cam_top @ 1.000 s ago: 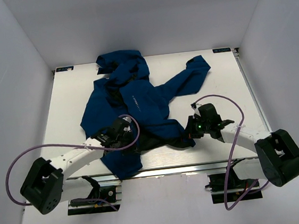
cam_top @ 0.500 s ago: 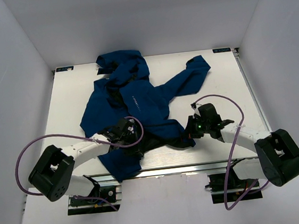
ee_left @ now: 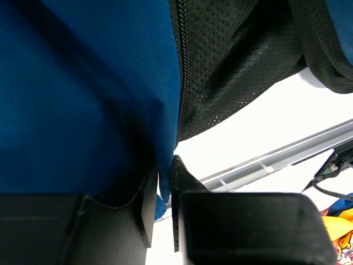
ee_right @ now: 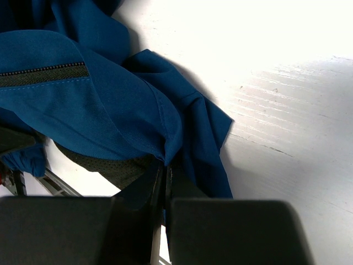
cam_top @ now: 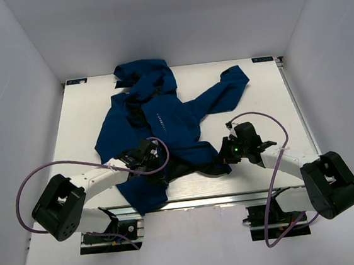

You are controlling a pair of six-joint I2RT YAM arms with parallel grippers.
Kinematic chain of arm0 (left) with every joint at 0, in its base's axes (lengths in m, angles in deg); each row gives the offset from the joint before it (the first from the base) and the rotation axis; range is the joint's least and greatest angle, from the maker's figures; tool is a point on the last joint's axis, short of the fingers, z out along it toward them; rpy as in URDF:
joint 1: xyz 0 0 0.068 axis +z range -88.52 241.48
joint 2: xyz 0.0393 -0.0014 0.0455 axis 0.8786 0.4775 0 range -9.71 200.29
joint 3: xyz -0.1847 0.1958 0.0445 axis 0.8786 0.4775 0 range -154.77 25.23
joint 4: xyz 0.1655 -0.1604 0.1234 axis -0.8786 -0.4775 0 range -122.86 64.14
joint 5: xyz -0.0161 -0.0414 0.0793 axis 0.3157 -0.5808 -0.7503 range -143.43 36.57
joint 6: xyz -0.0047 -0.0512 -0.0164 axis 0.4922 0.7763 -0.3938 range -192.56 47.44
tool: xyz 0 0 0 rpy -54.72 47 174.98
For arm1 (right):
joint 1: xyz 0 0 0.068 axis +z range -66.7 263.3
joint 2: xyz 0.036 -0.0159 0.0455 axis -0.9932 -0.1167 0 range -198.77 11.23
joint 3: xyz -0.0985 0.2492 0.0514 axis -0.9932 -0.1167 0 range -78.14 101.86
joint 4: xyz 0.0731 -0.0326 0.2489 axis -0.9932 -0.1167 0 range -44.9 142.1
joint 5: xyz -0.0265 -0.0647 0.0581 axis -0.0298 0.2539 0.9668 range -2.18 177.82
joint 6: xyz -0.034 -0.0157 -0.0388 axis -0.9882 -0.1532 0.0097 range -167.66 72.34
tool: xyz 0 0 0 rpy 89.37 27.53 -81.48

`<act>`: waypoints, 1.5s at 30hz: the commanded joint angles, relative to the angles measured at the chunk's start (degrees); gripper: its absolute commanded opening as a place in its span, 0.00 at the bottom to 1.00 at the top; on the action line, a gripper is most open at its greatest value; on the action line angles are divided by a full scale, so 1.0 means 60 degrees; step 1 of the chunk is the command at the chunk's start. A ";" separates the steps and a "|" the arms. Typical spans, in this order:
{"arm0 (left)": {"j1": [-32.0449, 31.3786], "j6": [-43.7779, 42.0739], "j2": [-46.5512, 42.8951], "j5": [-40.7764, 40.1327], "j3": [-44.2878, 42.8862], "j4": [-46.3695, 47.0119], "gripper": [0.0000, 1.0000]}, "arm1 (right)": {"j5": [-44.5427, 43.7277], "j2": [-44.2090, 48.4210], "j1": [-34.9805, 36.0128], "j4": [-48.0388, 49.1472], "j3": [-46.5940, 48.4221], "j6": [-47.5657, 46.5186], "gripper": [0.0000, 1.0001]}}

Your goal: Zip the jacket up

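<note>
The navy hooded jacket [cam_top: 163, 124] lies crumpled on the white table [cam_top: 262, 98], hood at the back, one sleeve stretched to the back right, black mesh lining showing along the near hem. My left gripper [cam_top: 150, 168] is part open at the jacket's front edge [ee_left: 163, 182] beside the zipper teeth [ee_left: 181, 83]. My right gripper [cam_top: 225, 159] is shut on the jacket's hem corner [ee_right: 165, 157]; a zipper strip [ee_right: 44, 74] shows at the upper left of the right wrist view.
The table's near edge has a metal rail [cam_top: 234, 197], which also shows in the left wrist view [ee_left: 276, 163]. White walls enclose the table on three sides. Purple cables loop from both arms.
My left arm swung its elbow in and the gripper shifted slightly right along the hem. The right arm and the jacket have barely moved.
</note>
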 commanded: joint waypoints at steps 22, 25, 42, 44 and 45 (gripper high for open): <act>-0.0030 0.0103 -0.0662 -0.0039 -0.0498 -0.0456 0.11 | 0.0247 -0.0323 -0.0016 0.0054 0.0102 -0.0367 0.00; -0.0030 0.0060 -0.0720 0.0093 -0.0601 -0.0514 0.00 | 0.0234 -0.0133 -0.0031 0.0157 0.0087 -0.0426 0.00; -0.0015 -0.0057 -0.3665 -0.1445 -0.1568 -0.2640 0.00 | 0.0215 0.0200 -0.0251 0.0155 0.0513 -0.1026 0.00; -0.0015 -0.0159 -0.3782 -0.1226 -0.1452 -0.1736 0.00 | 0.1109 0.0685 -0.0192 0.0521 0.0614 -0.1392 0.00; -0.0030 -0.0204 -0.3797 -0.0906 -0.1393 -0.1382 0.00 | 0.1431 0.1137 -0.0148 0.0567 0.0716 -0.1553 0.00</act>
